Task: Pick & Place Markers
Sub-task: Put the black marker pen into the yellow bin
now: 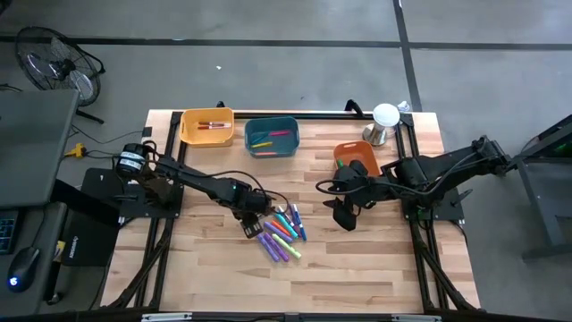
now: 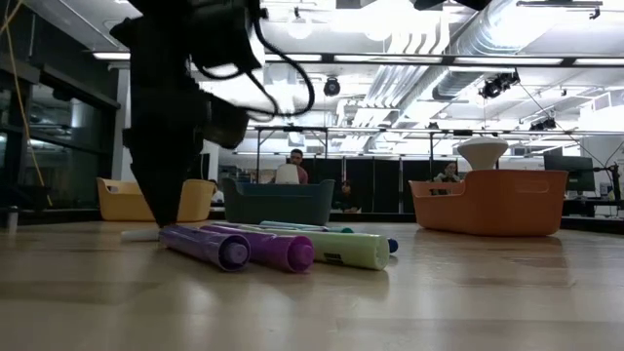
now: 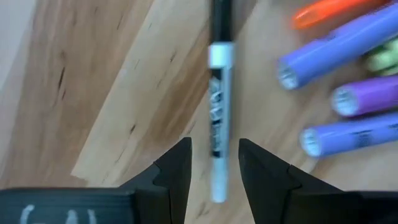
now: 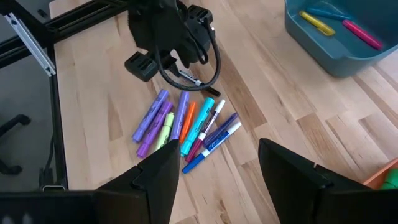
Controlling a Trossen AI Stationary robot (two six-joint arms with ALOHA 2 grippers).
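Left wrist view: open left claw [image 3: 214, 163] apparently straddles a white marker [image 3: 217, 134].

Even, bright light falls on my table [image 1: 357, 268] from overhead, and the high view is sharp edge to edge with only soft, short shadows under my arms. In the low view the ceiling lamps [image 2: 390, 15] glare white, and my left gripper [image 2: 180, 127] stands against them as a black silhouette with no detail. The near wood is soft there, and the purple marker [image 2: 210, 244] in front is slightly out of focus. My left wrist view is smeared: the white marker [image 3: 216, 130] and the blue ones beside it are blurred. My right wrist view is clear, my own fingers [image 4: 158, 171] dark.
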